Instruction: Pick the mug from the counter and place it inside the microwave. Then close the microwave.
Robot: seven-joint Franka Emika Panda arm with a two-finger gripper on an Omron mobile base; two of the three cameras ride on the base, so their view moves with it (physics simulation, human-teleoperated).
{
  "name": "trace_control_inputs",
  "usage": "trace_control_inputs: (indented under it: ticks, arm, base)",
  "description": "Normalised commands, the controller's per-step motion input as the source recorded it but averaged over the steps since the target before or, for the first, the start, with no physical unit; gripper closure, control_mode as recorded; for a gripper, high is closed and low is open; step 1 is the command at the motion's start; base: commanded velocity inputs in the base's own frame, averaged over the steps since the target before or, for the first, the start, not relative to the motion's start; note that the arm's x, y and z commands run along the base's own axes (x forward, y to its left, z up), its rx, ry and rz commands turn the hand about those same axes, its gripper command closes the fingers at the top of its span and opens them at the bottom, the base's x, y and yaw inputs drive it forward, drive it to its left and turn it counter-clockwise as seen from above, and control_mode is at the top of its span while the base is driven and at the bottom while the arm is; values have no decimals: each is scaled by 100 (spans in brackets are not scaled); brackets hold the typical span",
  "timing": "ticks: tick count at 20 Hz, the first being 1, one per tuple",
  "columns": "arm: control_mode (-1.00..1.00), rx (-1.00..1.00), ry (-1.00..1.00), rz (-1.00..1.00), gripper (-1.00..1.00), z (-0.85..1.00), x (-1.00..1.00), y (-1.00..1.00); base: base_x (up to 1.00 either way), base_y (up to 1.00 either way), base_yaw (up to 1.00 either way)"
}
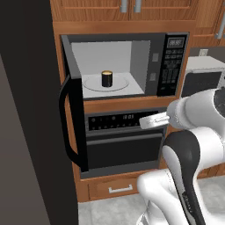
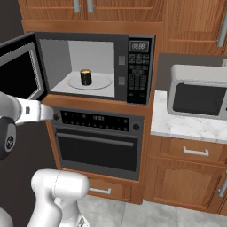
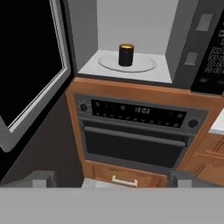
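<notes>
Nearest, in the hand view, the gripper (image 3: 111, 180) is seen with its two finger tips spread wide at the bottom corners, nothing held between them. Beyond it, at about twelve o'clock, one black oven (image 3: 135, 131) with a horizontal bar handle is set into the wooden cabinetry. At about nine o'clock the microwave door (image 3: 30, 61) stands swung fully open. Farther still, at twelve o'clock, one mug (image 3: 126, 54) is seen upright on the round turntable (image 3: 144, 64) inside the one microwave (image 1: 173, 57), so placing appears done and closing is judged to remain.

The mug is judged light, rigid and somewhat slippery. The door is likely stiff and hinged, best pushed on its outer face or taken by its single curved handle (image 1: 67, 127). One light-grey box oven (image 2: 201, 98) rests on the counter (image 2: 186, 126) to the right of the microwave in the base views.
</notes>
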Motion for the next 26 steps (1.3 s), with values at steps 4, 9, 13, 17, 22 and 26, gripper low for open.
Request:
trace_control_inputs:
  ticks: [4, 9, 13, 17, 22, 26]
  arm:
    - [-100, 0, -18, 0, -100, 13, -37, 9]
    - [-100, 0, -20, 0, -100, 17, -52, 8]
    - [-100, 0, -25, 0, -100, 9, -58, 1]
    - [-100, 0, -30, 0, -100, 6, -56, 6]
    - [-100, 1, -26, 0, -100, 9, -58, 10]
    - [-100, 5, -22, 1, -100, 4, -49, 45]
  base:
    - [0, 0, 0]
    - [0, 0, 0]
    - [0, 0, 0]
    - [0, 0, 0]
    - [0, 0, 0]
    - [0, 0, 0]
